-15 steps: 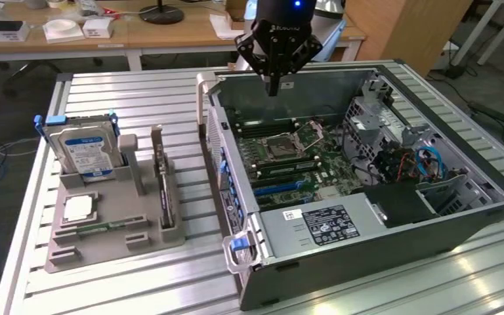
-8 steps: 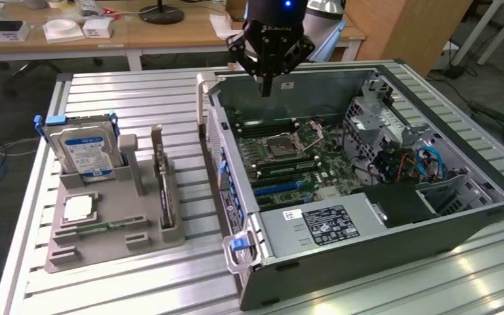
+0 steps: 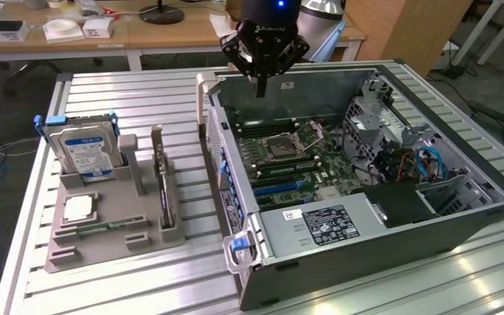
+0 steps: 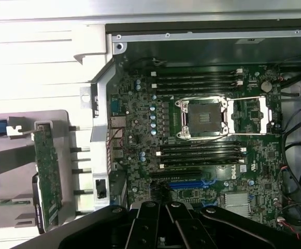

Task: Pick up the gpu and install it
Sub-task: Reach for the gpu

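Slatted table (image 3: 129,98), gpu (image 3: 162,177) edge-on in holder (image 3: 68,252)

I have the arm (image 3: 274,8) at twelve o'clock in the exterior view, hanging straight down, with a blue light lit on the wrist (image 3: 280,4). The gripper (image 3: 261,92) points toward six o'clock. Its black linkages flare wide at the knuckles, and the fingers (image 3: 261,80) meet in one narrow tip. In the wrist view I see the black links folded inward, jaws closed.
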Controlling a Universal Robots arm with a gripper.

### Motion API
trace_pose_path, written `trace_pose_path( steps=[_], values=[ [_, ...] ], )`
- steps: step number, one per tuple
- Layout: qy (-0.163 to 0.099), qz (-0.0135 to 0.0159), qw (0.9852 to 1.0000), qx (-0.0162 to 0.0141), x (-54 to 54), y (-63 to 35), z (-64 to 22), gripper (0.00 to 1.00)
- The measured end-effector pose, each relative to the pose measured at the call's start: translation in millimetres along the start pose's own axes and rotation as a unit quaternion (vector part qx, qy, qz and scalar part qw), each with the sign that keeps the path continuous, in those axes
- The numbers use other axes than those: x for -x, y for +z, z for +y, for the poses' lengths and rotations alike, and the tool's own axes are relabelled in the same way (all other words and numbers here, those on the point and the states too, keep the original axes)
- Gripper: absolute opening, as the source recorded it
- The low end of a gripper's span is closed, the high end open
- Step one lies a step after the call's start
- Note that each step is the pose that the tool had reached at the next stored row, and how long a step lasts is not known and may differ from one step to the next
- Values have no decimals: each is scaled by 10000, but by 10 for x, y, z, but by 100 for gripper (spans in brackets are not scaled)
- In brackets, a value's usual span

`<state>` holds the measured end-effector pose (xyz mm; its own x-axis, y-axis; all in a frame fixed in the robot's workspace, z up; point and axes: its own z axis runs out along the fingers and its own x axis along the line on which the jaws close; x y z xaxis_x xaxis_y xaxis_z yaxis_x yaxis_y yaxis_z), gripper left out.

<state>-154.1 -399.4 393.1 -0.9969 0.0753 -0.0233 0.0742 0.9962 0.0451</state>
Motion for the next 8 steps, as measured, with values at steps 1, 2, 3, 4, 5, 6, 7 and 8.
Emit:
trace_pose_path(
  steps=[1, 2, 3, 4, 5, 6, 7, 8],
  values=[
    [0, 0, 10000, 0, -9, 0, -1, 10],
    [0, 0, 10000, 0, -17, 0, -1, 10],
    [0, 1, 10000, 0, -25, 0, -2, 10],
    [0, 1, 10000, 0, -33, 0, -3, 10],
    [1, 2, 10000, 0, -40, 0, -3, 10],
    [0, 3, 10000, 0, -47, 0, -4, 10],
    [0, 3, 10000, -1, -54, 0, -4, 10],
    [0, 4, 10000, -1, -62, 0, -5, 10]
  ],
)
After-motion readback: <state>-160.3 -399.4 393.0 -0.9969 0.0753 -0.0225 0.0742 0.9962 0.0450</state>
